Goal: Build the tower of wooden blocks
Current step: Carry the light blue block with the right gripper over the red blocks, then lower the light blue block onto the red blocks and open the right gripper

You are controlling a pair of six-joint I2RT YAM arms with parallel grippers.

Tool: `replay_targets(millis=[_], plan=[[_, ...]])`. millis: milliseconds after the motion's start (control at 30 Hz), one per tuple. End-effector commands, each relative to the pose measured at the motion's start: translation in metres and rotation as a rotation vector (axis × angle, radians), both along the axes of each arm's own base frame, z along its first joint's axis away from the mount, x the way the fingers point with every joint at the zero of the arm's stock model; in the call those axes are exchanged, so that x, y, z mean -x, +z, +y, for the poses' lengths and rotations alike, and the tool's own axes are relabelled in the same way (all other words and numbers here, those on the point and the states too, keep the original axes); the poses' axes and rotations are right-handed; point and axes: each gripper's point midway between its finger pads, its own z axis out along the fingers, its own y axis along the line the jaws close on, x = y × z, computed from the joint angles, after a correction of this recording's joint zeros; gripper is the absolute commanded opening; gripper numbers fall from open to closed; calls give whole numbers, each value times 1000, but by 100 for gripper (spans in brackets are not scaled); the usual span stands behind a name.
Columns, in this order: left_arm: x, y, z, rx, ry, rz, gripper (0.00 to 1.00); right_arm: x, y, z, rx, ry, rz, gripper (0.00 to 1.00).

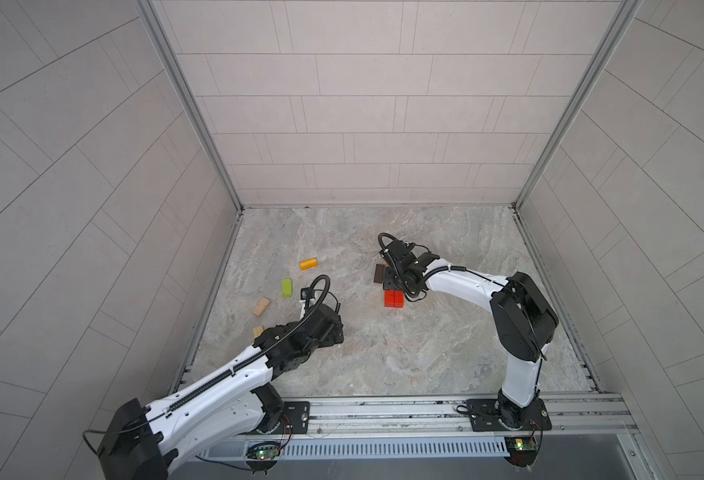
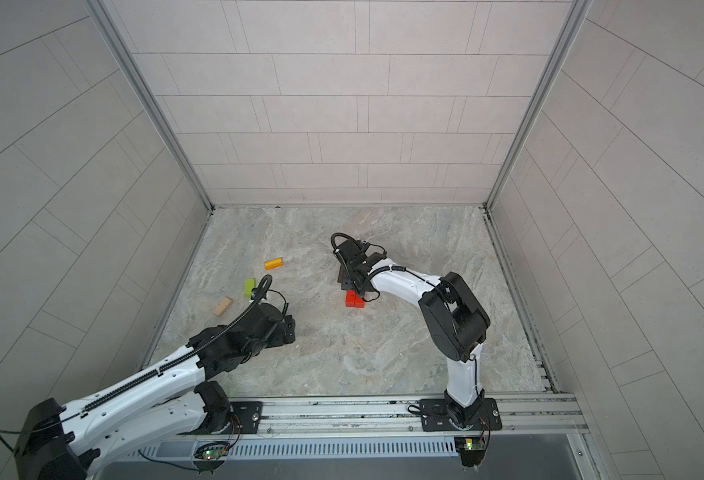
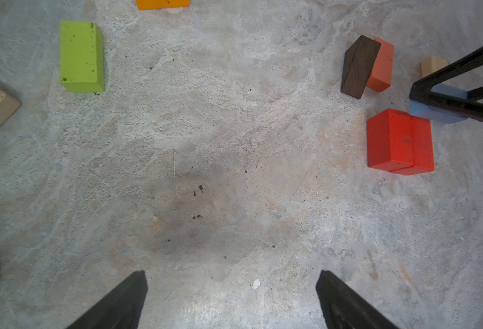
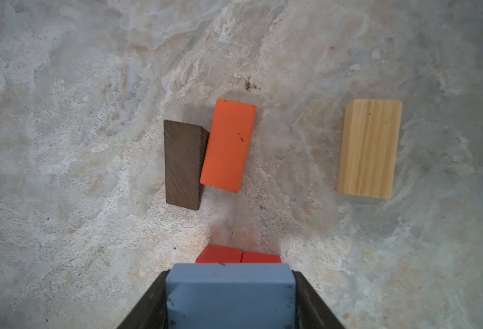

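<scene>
Two glossy red bricks (image 4: 238, 254) side by side on mottled grey stone table (image 3: 234, 171), near centre. Matte blue brick (image 4: 230, 296) clamped in right gripper (image 4: 230, 302) just above them. Dark grainy brick (image 4: 183, 165) leaning on orange brick (image 4: 228, 145); pale pine brick (image 4: 368, 148) apart. Left gripper (image 3: 231, 299) spread wide, empty, near green brick (image 3: 81, 57).

We see a grey, marbled stone counter (image 1: 383, 353) whose surface is mottled with pale veins and a few dark specks, shown closely in both wrist views. Pale tiled walls (image 1: 342, 104) rise from its far edge and its two side edges, joined at the far corners by metal posts (image 1: 188, 104). Along its near edge we see a metal rail (image 1: 383, 411) and a slotted grille (image 1: 383, 449).
</scene>
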Motion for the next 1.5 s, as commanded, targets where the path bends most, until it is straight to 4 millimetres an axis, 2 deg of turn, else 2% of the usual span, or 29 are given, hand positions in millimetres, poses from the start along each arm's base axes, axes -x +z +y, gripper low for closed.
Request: replay_targets(millis=[0,200,533,1200,1467], plan=[[1,-5,4,-13,6,-4,100,4,-4,-4,31,-23,7,49],[2,-7,5,-9,11,-4,100,4,-7,-4,40,-22,17,52],[4,-11,6,-3,13,4,100,8,-13,-6,59,-22,39,53],[6,-9,10,-2,16,-4,100,11,-18,1,61,-20,52,56],[6,-6,8,-6,5,-2,100,12,-15,0,66,-9,51,70]])
